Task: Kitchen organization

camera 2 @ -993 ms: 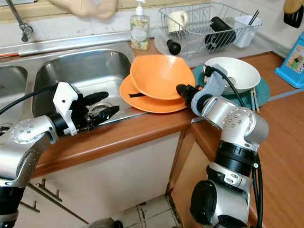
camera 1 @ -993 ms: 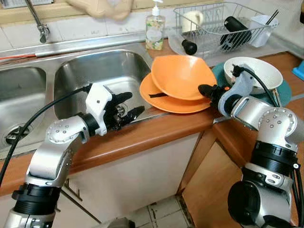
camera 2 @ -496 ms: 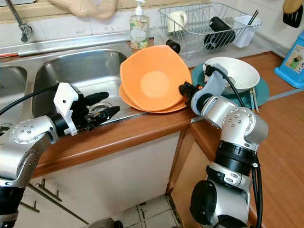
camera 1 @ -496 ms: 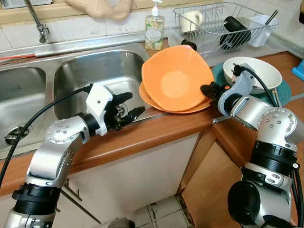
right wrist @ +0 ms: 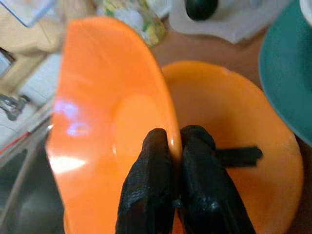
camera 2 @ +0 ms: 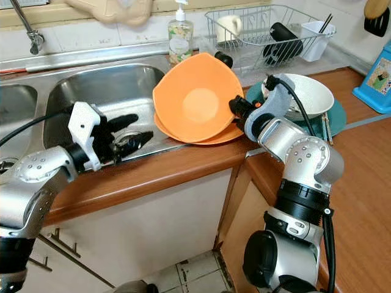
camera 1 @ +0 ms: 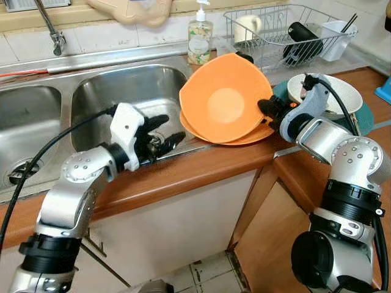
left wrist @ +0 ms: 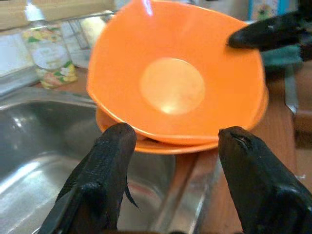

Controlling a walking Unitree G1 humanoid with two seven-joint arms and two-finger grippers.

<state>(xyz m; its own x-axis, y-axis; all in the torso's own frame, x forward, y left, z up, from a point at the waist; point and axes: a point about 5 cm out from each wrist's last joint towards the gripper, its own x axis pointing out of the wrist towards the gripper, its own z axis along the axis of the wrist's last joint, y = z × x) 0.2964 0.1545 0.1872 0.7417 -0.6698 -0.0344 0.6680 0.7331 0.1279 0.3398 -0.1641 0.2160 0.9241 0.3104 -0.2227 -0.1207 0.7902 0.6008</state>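
i have the right gripper [right wrist: 171,161] clenched on the rim of the upper orange bowl [camera 1: 223,101], one finger on each face of the rim as the right wrist view shows. the bowl is tipped up on edge, its hollow facing toward the sink [camera 1: 125,101] and toward my left arm, its lower edge resting on the second orange plate [camera 1: 256,135] that lies flat on the wooden counter [camera 1: 201,168] just at the sink's right rim. a dark strip [right wrist: 239,156] lies on that lower plate.

my left gripper [camera 1: 160,135] hovers over the sink's front edge, fingers spread apart and holding nothing; in the left wrist view the tilted bowl sits straight ahead between the two black fingers [left wrist: 109,165], apart from them.

behind the right arm i see a white bowl [camera 2: 305,94] sitting on a teal plate [camera 2: 336,119]. at the back, a soap bottle [camera 1: 200,38] stands by the sink's rear rim, and a wire dish rack [camera 1: 287,30] holds a white mug [camera 1: 246,25], a black bottle-like item [camera 1: 303,38] and a white cutlery holder [camera 1: 337,36]. a faucet [camera 1: 50,30] rises at the far left, and a blue box [camera 2: 377,76] stands at the far right of the counter.
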